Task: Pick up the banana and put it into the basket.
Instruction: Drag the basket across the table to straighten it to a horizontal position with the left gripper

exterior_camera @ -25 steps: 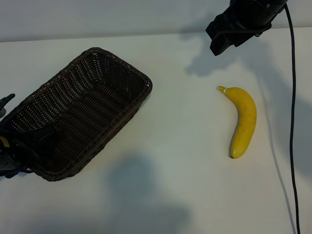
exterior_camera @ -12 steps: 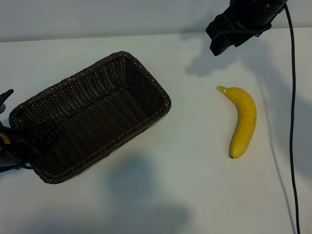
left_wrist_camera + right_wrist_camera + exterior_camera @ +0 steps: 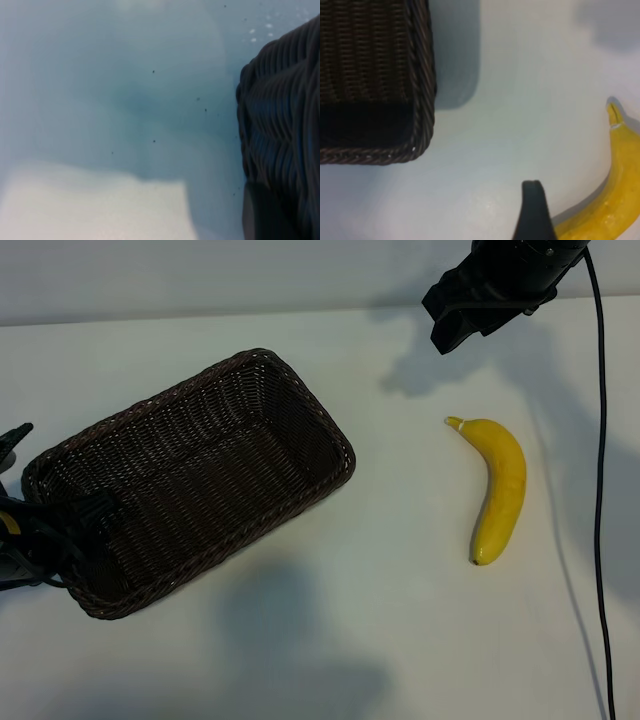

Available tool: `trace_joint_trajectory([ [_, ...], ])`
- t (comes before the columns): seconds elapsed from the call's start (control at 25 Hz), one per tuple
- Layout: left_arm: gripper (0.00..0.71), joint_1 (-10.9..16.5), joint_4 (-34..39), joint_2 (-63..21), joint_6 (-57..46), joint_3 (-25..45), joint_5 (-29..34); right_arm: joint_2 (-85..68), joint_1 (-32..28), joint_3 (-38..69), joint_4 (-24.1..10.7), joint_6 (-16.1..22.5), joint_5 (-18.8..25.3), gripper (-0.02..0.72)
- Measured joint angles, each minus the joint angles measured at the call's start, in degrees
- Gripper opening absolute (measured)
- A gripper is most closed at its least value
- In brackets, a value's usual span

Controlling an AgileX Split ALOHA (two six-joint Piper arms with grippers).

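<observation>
Banana: your banana (image 3: 497,489) lies flat on the white surface (image 3: 400,640) at the exterior view's right, stem tip toward the far side, curve bulging toward the right edge. Nothing touches it. It is well apart from the basket, with bare surface between the 2.
Basket: the dark wicker basket (image 3: 300,410) sits at the left, turned at a slant, its open side up and nothing inside it.
Left hand: your left hand (image 3: 45,535) is low at the exterior view's left edge, pitched downward at the basket's near-left corner. Its fingers are clamped on the rim there, 1 dark finger reaching inside over the weave. The left wrist view shows the basket wall (image 3: 285,130) close up beside it.
Right hand: your right hand (image 3: 475,305) hangs raised above the far side of the surface, beyond the banana's stem end, tilted steeply down. Its fingers stand apart and hold nothing. In the right wrist view, 1 dark fingertip (image 3: 535,212) shows just beside the banana (image 3: 615,200).
</observation>
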Motion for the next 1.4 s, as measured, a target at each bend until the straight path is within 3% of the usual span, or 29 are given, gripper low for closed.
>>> trace_joint_trajectory([
  [0.28, 0.180, 0.0, -2.8, 0.0, 9.4, -6.0, 6.6, 0.0, 0.0, 0.0, 0.0, 0.0, 0.0, 0.522],
  [0.56, 0.172, 0.0, -11.7, 0.0, 25.5, -13.9, 12.3, 0.0, 0.0, 0.0, 0.0, 0.0, 0.0, 0.522],
  [1.08, 0.172, 0.0, -13.7, 0.1, 31.1, -16.8, 15.5, 0.0, 0.0, 0.0, 0.0, 0.0, 0.4, 0.524],
  [1.28, 0.171, 0.8, -23.3, 0.1, 40.6, -16.8, 15.8, 0.0, 0.0, 0.0, 0.0, 0.0, 0.4, 0.524],
  [1.4, 0.171, 4.0, -32.8, 0.1, 49.3, -16.8, 16.4, 0.0, 0.0, 0.0, 0.0, 0.0, 0.4, 0.524],
])
